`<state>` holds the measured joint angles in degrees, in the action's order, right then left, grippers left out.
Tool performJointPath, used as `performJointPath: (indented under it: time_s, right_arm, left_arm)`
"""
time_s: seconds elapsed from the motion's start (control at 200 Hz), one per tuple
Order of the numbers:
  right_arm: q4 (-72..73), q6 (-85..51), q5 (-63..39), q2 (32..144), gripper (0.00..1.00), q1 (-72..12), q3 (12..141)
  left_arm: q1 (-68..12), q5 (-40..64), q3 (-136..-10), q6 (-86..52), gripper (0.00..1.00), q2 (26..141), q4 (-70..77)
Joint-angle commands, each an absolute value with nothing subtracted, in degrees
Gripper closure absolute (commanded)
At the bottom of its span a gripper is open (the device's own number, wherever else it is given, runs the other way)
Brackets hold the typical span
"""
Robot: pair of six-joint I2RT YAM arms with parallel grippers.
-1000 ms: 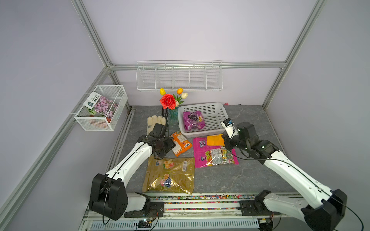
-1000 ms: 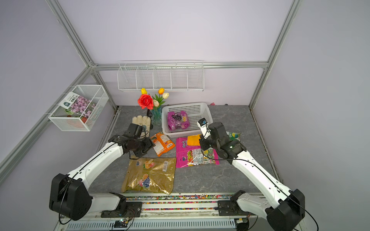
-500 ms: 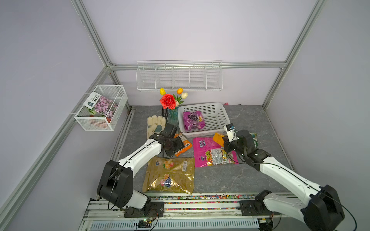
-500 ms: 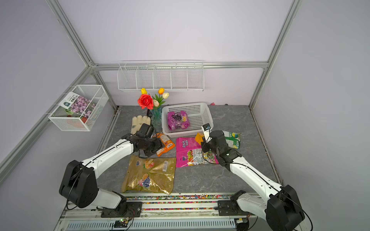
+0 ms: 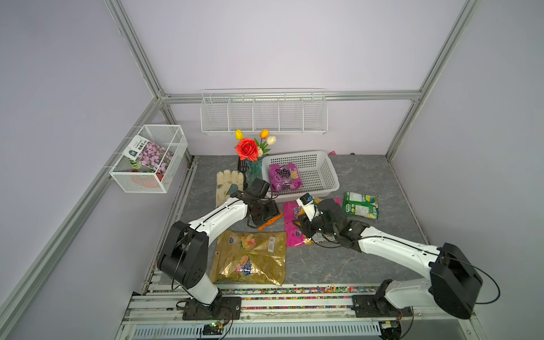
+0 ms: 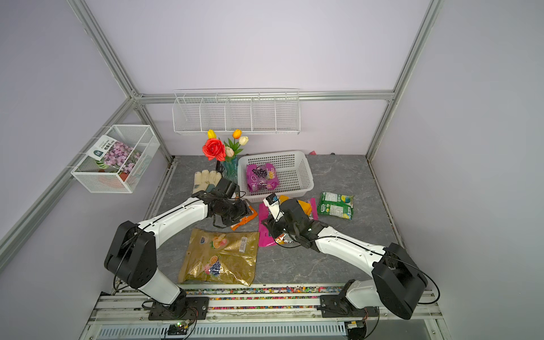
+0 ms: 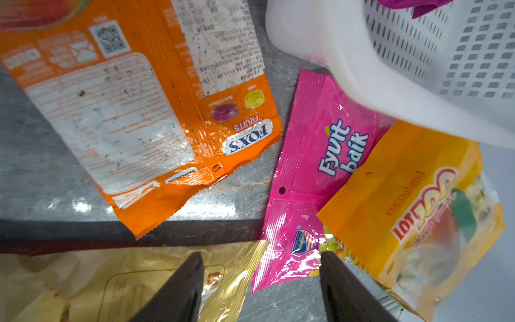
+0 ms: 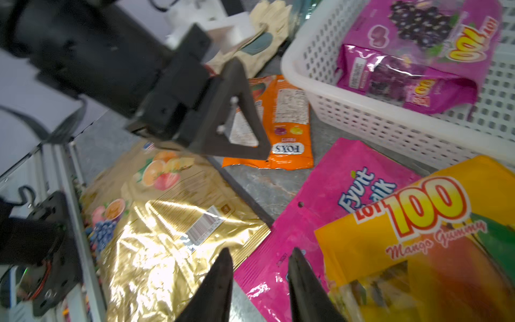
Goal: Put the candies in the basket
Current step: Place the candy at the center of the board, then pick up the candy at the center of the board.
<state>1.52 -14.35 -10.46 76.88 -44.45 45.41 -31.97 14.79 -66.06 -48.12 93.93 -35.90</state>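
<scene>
- Candies: you have one in the white perforated basket (image 5: 330,176). It is the purple grape bag (image 5: 285,177), on the side nearest the flower vase (image 5: 253,173), long axis running back to front.
- On the table (image 5: 368,259): gold bag (image 5: 250,257) nearest the front. Orange FOX'S bag (image 7: 133,111) slantwise, logo end frontward. Green bag (image 5: 360,205) crosswise, apart from the rest.
- Magenta bag (image 8: 320,195): serrated header edge faces the orange bag. The yellow-orange mango bag (image 8: 418,237) overlaps it, just beside the basket.
- Wire-mesh cube basket (image 5: 141,182) holds a flower-printed seed packet (image 5: 151,153).
- Your left gripper (image 7: 260,259): jaws wide, holding nothing, over the orange bag.
- Your right gripper (image 8: 262,251): jaws partly apart, nothing between them, over the magenta bag's corner.
</scene>
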Motion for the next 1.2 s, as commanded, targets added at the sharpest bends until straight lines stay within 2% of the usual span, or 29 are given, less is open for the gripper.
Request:
performJointPath:
  time_s: [0.0,0.22,0.35,0.39,0.455,0.495,0.54,0.585,0.765,0.96,1.05,1.195]
  right_arm:
    - [-10.2,-16.3,-14.0,72.6,0.55,-44.5,47.4]
    - [-42.4,-18.8,0.4,69.3,0.53,-44.0,56.8]
    - [-49.5,-19.6,7.8,67.2,0.50,-44.0,58.2]
    - [-50.4,-21.2,10.2,66.3,0.46,-43.9,58.1]
    - [-52.8,-24.1,13.6,65.0,0.32,-43.7,58.3]
    - [-54.9,-25.8,16.2,64.2,0.21,-43.6,58.2]
    - [-57.1,-27.0,18.3,63.6,0.03,-43.6,57.7]
    - [-57.9,-26.5,18.9,62.8,0.01,-43.4,56.2]
    - [-48.1,-18.2,11.8,60.8,0.01,-43.1,49.6]
    - [-28.2,-8.9,15.9,55.6,0.01,-43.1,38.3]
    - [-23.6,-1.9,17.6,53.2,0.01,-43.4,37.1]
    - [-14.8,1.7,20.4,51.3,0.05,-43.4,31.3]
  left_arm:
    - [-32.7,16.9,-69.1,-45.3,0.31,96.1,-36.1]
    - [-36.4,15.5,-75.3,-37.3,0.31,101.9,-39.1]
    - [-37.4,16.5,-76.0,-34.4,0.31,103.2,-37.9]
    - [-37.6,17.5,-75.9,-33.6,0.31,103.1,-36.6]
    - [-38.3,17.6,-75.8,-32.1,0.31,102.7,-35.2]
    - [-38.9,16.8,-75.8,-31.0,0.31,102.5,-34.8]
    - [-39.7,16.0,-75.6,-29.5,0.29,102.4,-34.2]
    - [-40.3,15.5,-75.6,-27.8,0.28,102.4,-33.5]
    - [-40.6,17.2,-74.7,-24.2,0.26,102.9,-30.0]
    - [-40.6,18.0,-72.7,-24.4,0.25,101.8,-26.5]
    - [-40.6,17.8,-72.3,-24.5,0.25,101.9,-26.0]
    - [-40.6,18.7,-74.8,-25.0,0.24,103.4,-26.6]
